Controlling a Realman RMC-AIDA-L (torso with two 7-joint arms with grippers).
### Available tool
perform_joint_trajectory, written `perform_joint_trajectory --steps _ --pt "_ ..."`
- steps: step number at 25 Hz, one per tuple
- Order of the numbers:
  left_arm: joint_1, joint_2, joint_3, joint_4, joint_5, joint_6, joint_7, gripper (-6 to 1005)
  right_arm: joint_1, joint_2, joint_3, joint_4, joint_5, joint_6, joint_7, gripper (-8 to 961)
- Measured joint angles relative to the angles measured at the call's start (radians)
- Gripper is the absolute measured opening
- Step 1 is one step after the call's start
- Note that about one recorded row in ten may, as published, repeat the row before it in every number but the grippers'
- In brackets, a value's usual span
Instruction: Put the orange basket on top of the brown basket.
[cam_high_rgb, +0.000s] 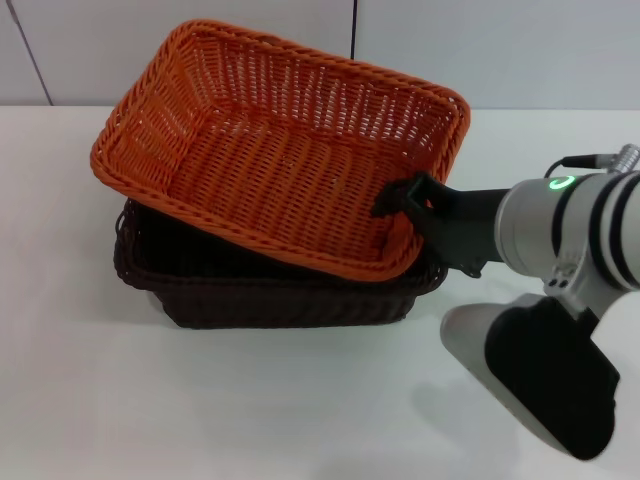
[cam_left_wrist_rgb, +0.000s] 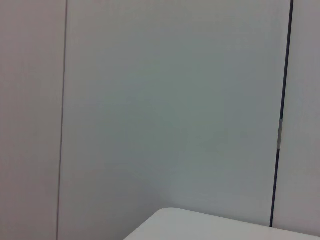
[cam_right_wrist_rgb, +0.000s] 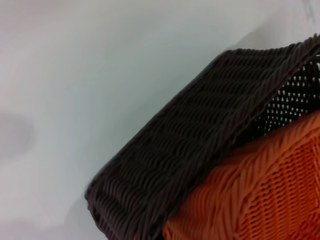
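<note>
The orange basket (cam_high_rgb: 270, 150) lies tilted on top of the brown basket (cam_high_rgb: 280, 295), its near-right side low in the brown one and its far-left side raised. My right gripper (cam_high_rgb: 400, 200) is at the orange basket's right rim, with a black finger over the rim inside the basket, opening. The right wrist view shows a corner of the brown basket (cam_right_wrist_rgb: 190, 160) with the orange basket (cam_right_wrist_rgb: 270, 195) inside it. My left gripper is out of view; its wrist view shows only a wall and a table corner (cam_left_wrist_rgb: 210, 227).
Both baskets stand on a white table (cam_high_rgb: 100, 400) in front of a pale panelled wall (cam_high_rgb: 500, 50). A white and black part of my right arm (cam_high_rgb: 540, 370) hangs over the table at the near right.
</note>
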Motion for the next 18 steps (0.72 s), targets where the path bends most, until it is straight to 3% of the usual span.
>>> perform_joint_trajectory --steps 8,11,14,16,18 --pt "-0.006 0.002 0.007 0.011 0.002 -0.004 0.000 712 -0.183 0.020 -0.082 -0.158 -0.020 -0.001 0.008 646" --pt "-0.007 0.002 0.012 0.025 0.004 -0.005 0.000 712 -0.275 0.024 -0.203 -0.190 -0.057 0.023 0.010 653" --pt "-0.006 0.002 0.024 0.033 0.004 -0.005 0.000 712 -0.308 0.026 -0.266 -0.186 -0.064 0.067 0.029 653" --pt "-0.002 0.002 0.030 0.033 0.004 -0.002 0.000 712 -0.321 0.030 -0.300 -0.164 -0.062 0.162 0.091 653" --pt "0.004 0.002 0.032 0.026 0.005 0.005 0.000 712 -0.314 0.033 -0.294 -0.108 -0.062 0.342 0.219 653"
